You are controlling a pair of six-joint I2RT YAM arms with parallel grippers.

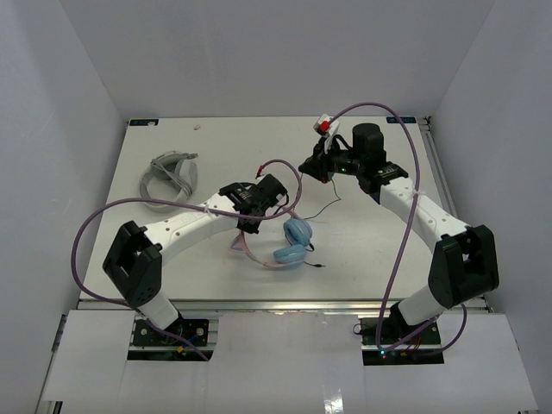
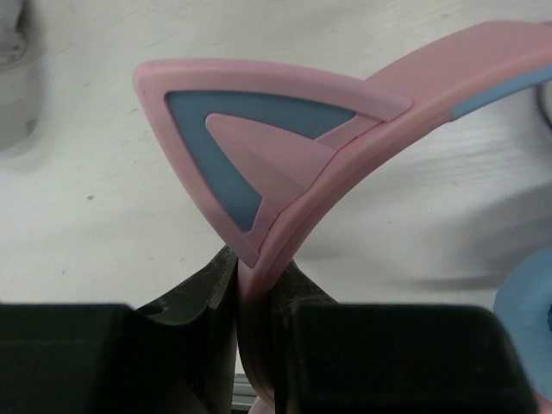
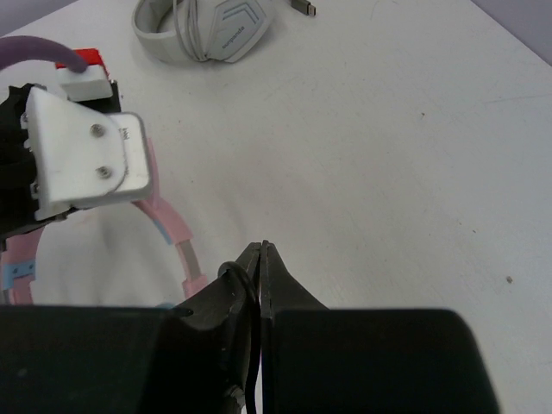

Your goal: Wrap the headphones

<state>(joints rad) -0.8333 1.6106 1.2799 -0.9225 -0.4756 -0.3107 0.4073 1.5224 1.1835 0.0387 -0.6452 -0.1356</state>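
Closest in the left wrist view, the left pincer is clamped on the pink headband, just below a cat ear. The white table carries everything. A grey-white looped band lies far left. The headphones are mid-table, their blue earcups just right of that pincer. Beyond them the right pincer is closed, the thin black cable apparently pinched at its tips.

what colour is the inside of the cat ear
Light blue around a pink centre, pink rim; the cat ear shows best in the left wrist view.
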